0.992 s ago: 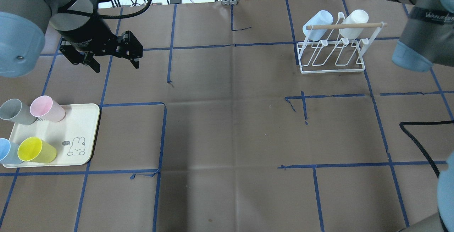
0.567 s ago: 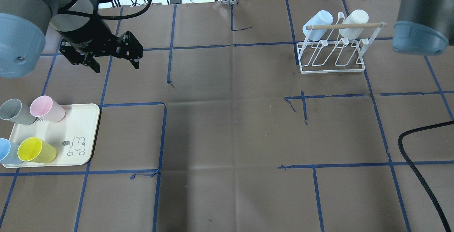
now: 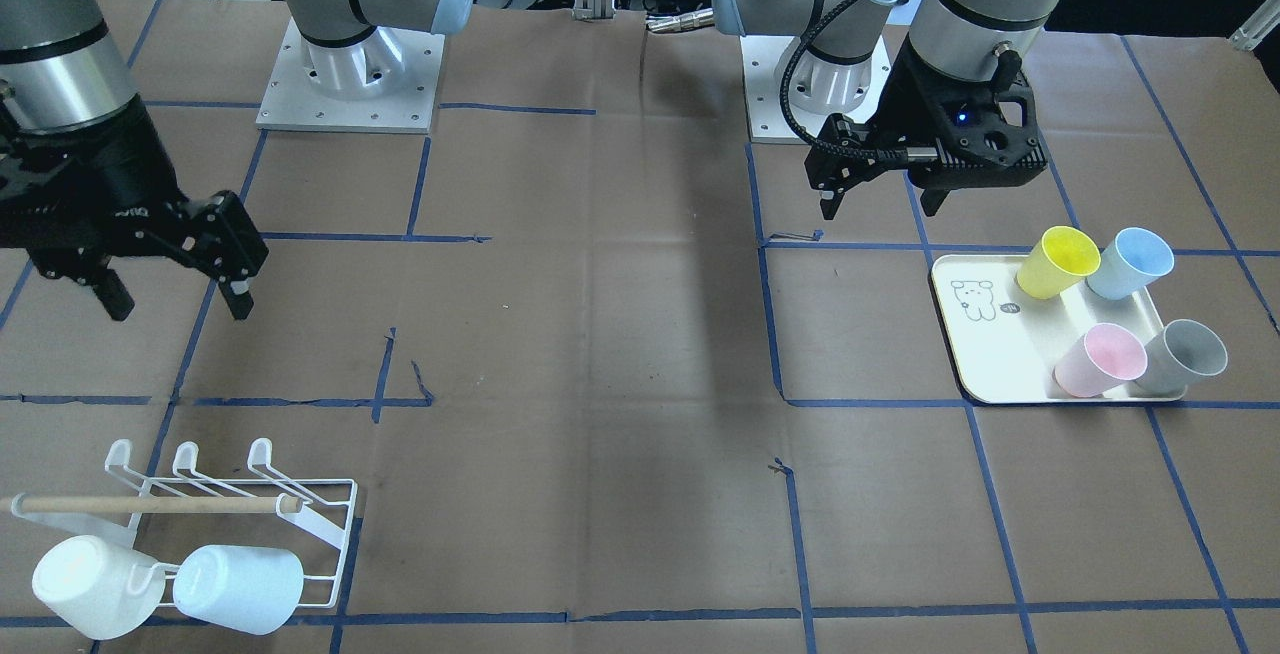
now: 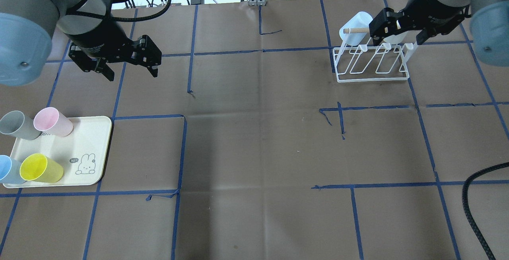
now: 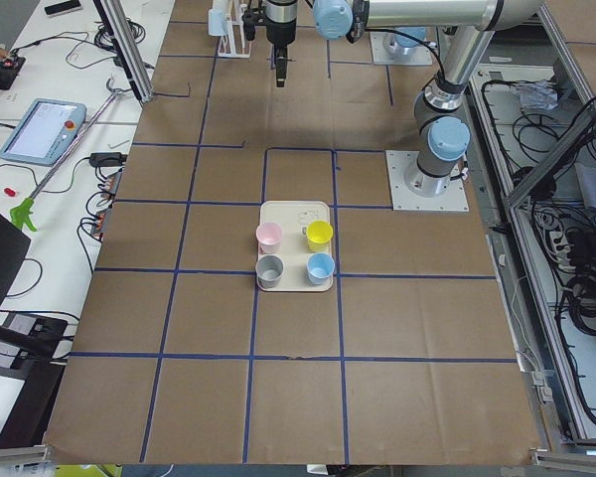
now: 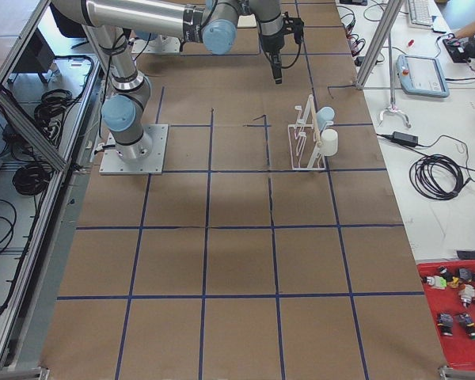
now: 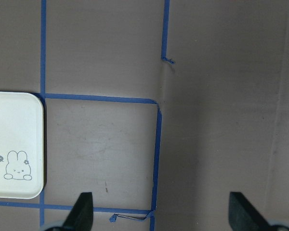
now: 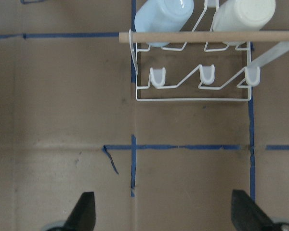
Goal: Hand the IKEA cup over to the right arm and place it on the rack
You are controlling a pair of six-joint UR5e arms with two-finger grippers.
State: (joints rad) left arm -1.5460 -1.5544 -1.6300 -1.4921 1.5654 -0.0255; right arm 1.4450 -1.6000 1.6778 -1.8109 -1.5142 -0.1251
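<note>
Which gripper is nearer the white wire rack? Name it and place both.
Right. The right gripper hovers open close by the rack, on its robot-facing side. The left gripper hangs far across the table, near the cream tray.

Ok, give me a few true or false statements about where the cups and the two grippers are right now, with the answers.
1. The tray holds four cups. True.
2. The left gripper grips a cup. False: it is open and empty, above the table.
3. The rack carries a pale blue cup and a white cup. True.
4. The yellow cup hangs on the rack. False: it stands on the tray.
5. The right gripper is shut. False: it is open, holding nothing.
</note>
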